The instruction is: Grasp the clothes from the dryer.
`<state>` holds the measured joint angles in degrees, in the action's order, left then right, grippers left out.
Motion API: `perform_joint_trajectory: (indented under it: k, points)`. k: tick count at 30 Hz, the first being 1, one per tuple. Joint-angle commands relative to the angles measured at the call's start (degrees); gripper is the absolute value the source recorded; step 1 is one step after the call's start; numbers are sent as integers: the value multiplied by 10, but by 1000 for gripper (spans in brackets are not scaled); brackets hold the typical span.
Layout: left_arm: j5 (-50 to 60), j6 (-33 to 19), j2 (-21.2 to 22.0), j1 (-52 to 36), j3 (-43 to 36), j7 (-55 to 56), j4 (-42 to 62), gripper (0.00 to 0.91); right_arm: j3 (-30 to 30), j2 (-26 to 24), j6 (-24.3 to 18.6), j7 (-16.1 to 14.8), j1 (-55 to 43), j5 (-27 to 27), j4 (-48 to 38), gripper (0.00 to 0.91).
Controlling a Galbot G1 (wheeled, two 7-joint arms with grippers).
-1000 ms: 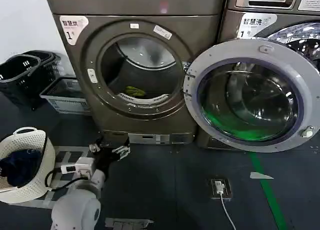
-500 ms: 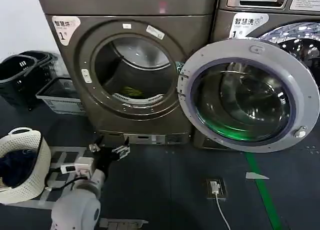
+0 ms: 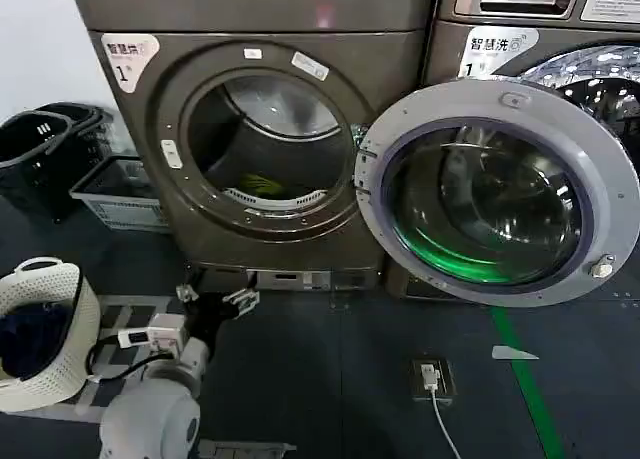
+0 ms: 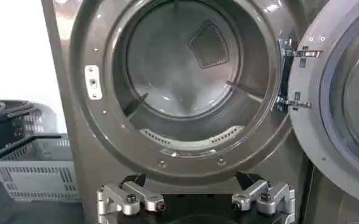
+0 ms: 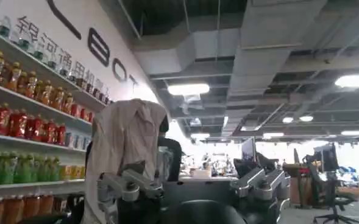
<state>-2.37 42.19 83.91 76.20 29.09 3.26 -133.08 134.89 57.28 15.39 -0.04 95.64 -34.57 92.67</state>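
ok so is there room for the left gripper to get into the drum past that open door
Yes: the dryer porthole is wide open, the door swung aside. The clothes lie low inside, bare drum around them. The open left gripper hangs below. Baskets crowd the floor beside the dryer.

clothes [image 3: 262,184] | half hidden behind porthole lip | dryer [image 3: 270,119] top cropped

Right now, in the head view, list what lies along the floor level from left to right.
White basket → left hand → floor socket with cable → green floor line.
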Motion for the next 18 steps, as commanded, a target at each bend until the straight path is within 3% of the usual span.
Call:
perform_joint_trajectory:
  k: [1,18]
  points:
    - [2,28,0,1,-1,-1,1,907,0,1,-2,2,0,-1,0,907]
    - [3,28,2,1,-4,2,6,907,0,3,-2,3,-1,-1,-1,907]
